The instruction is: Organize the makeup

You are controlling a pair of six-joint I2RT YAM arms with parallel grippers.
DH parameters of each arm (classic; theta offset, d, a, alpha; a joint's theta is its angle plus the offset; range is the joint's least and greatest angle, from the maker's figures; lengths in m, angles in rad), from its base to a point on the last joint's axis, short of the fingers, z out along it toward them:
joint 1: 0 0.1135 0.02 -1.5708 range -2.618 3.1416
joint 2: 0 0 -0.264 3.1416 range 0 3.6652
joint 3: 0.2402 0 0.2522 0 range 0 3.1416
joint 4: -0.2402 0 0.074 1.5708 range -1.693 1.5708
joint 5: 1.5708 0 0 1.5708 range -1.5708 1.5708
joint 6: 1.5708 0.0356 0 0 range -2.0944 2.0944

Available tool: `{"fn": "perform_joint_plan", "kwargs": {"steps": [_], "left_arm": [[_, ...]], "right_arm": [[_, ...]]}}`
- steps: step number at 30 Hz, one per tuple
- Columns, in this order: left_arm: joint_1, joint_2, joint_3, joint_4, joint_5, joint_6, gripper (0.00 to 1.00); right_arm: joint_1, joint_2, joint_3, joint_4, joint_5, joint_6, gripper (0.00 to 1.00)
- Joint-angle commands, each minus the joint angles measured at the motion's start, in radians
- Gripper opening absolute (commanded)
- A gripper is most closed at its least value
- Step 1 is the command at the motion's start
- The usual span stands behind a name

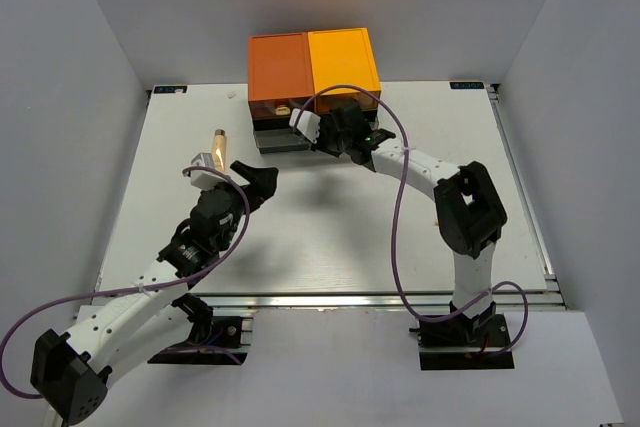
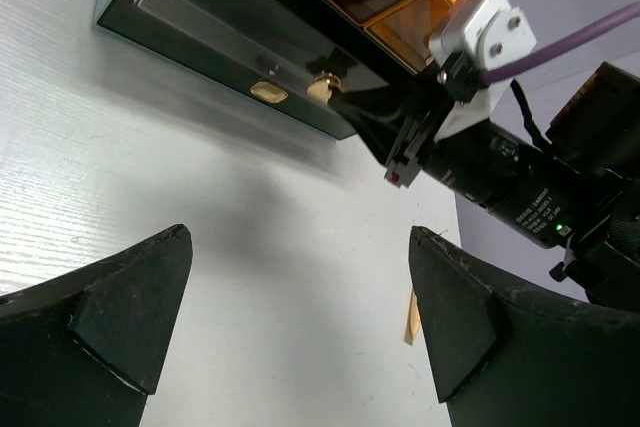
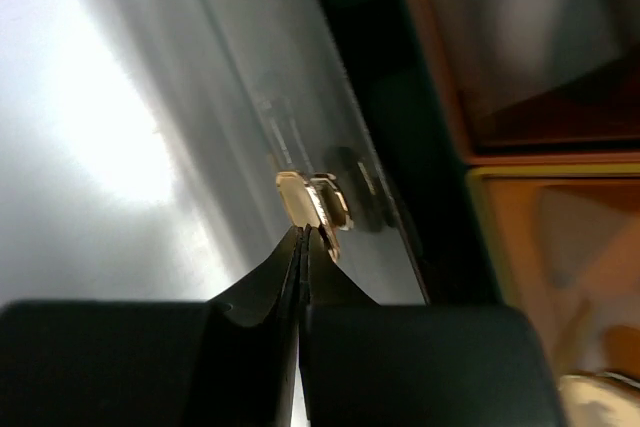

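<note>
At the right gripper: jaws fully closed, pads flat against each other, nothing seen between them. Tips sit at the lower edge of a gold knob; can't tell whether they pinch any of it. The knob is on the front of the dark drawer, just above the bottom level of the orange drawer box. A second gold oval sits just beside the knob on the same front; knob or reflection, can't tell. The dark drawer sticks out forward of the orange fronts, low over the counter. The box stands at the back middle of the counter. A pale item shows through the left orange front in the top view, too blurred to identify.

Left gripper: jaws wide open, empty, with bare counter showing between the two fingers. They point toward the drawer front and the right gripper, near both but touching neither.

Makeup: one beige tube lies on the counter left of the box and apart from it. It is just beyond the left wrist, to the left of the open jaws. Neither gripper touches it.
</note>
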Motion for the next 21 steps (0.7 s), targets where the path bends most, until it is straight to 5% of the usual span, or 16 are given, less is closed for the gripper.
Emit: {"fn": "perform_joint_plan", "kwargs": {"steps": [1, 11, 14, 17, 18, 21], "left_arm": [[0.000, -0.005, 0.008, -0.008, -0.009, -0.003, 0.98], [0.001, 0.040, 0.013, 0.012, 0.014, -0.055, 0.96], [0.000, 0.068, 0.011, 0.024, 0.011, -0.101, 0.87], [0.001, 0.110, 0.010, 0.050, 0.011, -0.136, 0.72], [0.000, 0.135, 0.010, 0.064, 0.011, -0.144, 0.57], [0.001, 0.192, 0.008, 0.145, 0.027, -0.184, 0.34]], "right_arm": [[-0.001, 0.035, 0.015, 0.217, 0.151, 0.029, 0.00], [0.001, 0.111, 0.099, 0.282, 0.231, -0.002, 0.00], [-0.001, 0.108, 0.095, 0.283, 0.234, -0.012, 0.00], [-0.002, 0.084, 0.066, 0.300, 0.236, -0.011, 0.00], [-0.005, 0.063, 0.060, 0.291, 0.216, -0.008, 0.00], [-0.016, -0.037, 0.015, 0.233, 0.156, 0.060, 0.00]]}}
